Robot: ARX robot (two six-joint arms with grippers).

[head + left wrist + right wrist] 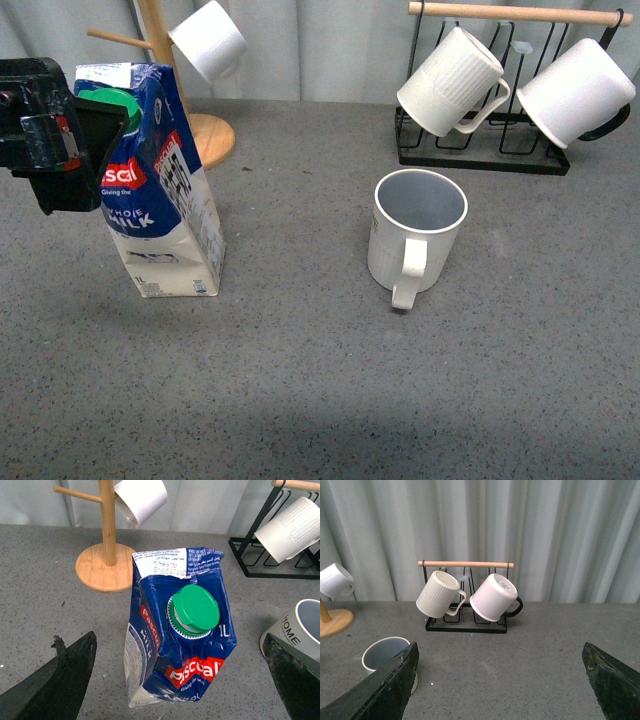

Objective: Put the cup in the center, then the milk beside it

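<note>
Cup (418,232) standing mid tabletop (300,400). Milk (165,190) standing at cup's 9 o'clock, well apart. Mug tree (208,138) sitting at milk's 12 o'clock; rack (500,162) at cup's 1 o'clock.

Black left fingers (95,135) are hiding the blue-and-white milk carton's (175,200) upper corner. Black right fingers (385,685) are covering the cream-white mug's (380,652) base.
</note>
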